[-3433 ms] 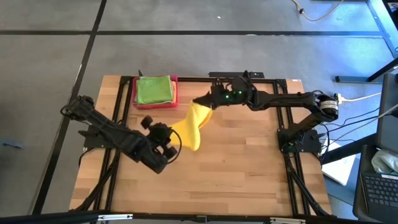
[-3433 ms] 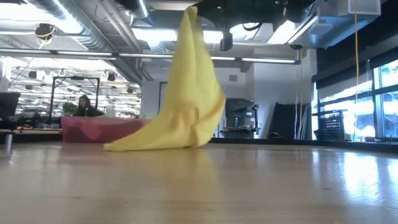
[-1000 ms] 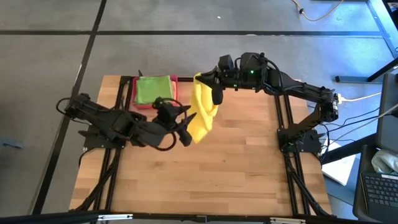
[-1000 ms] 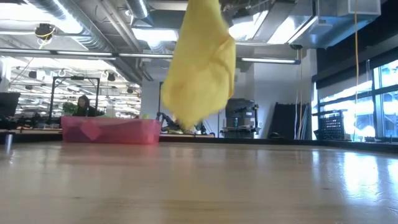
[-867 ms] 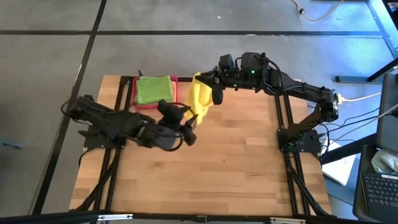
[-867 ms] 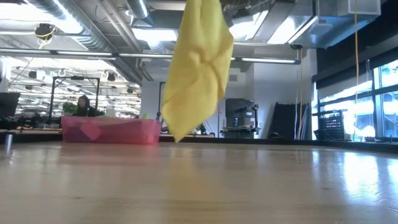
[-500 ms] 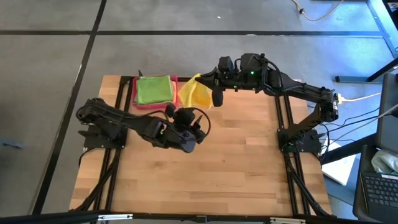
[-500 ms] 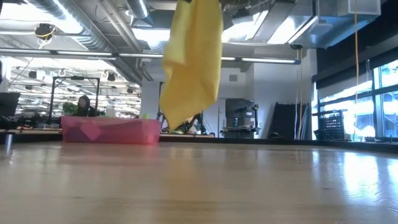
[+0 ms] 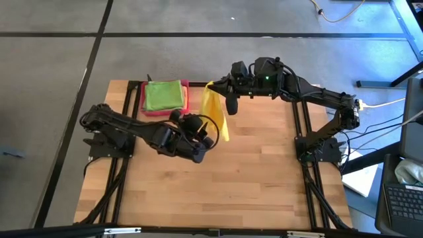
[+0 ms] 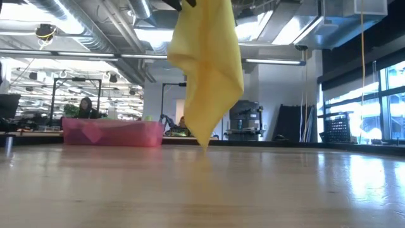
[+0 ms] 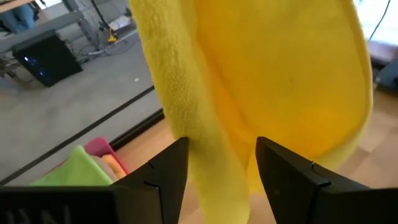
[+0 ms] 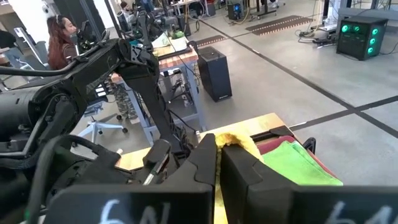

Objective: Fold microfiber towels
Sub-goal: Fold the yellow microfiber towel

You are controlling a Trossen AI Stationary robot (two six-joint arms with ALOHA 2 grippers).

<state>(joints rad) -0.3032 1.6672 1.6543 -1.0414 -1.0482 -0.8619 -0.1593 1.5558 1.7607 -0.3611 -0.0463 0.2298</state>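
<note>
A yellow microfiber towel (image 9: 217, 116) hangs from my right gripper (image 9: 211, 88), which is shut on its top above the table's far middle. In the low view the towel (image 10: 206, 69) narrows to a point just over the tabletop. My left gripper (image 9: 209, 136) is open at the towel's lower part. In the left wrist view its fingers (image 11: 163, 175) stand on either side of a hanging fold (image 11: 214, 163). A folded bright green towel (image 9: 163, 94) lies in the pink-red tray (image 9: 141, 99). My left gripper has the towel's hanging fold (image 11: 214, 163) between its open fingers; I cannot tell whether either finger touches it. My right gripper pinches the towel's upper end (image 12: 235, 140) between its two shut fingers, coming nearly level from the table's right side. The towel hangs slack below, clear of the table.
The pink-red tray (image 10: 114, 133) stands at the far left of the wooden table (image 9: 251, 185), close to the hanging towel. The near half of the table is bare wood. Black frame rails (image 9: 299, 139) run along both sides.
My left gripper has risen a little, gone a little toward the right edge, and tipped its fingers. The towel, bunched higher a second ago, now hangs longer below my right gripper, with its lower tip nearer the table.
</note>
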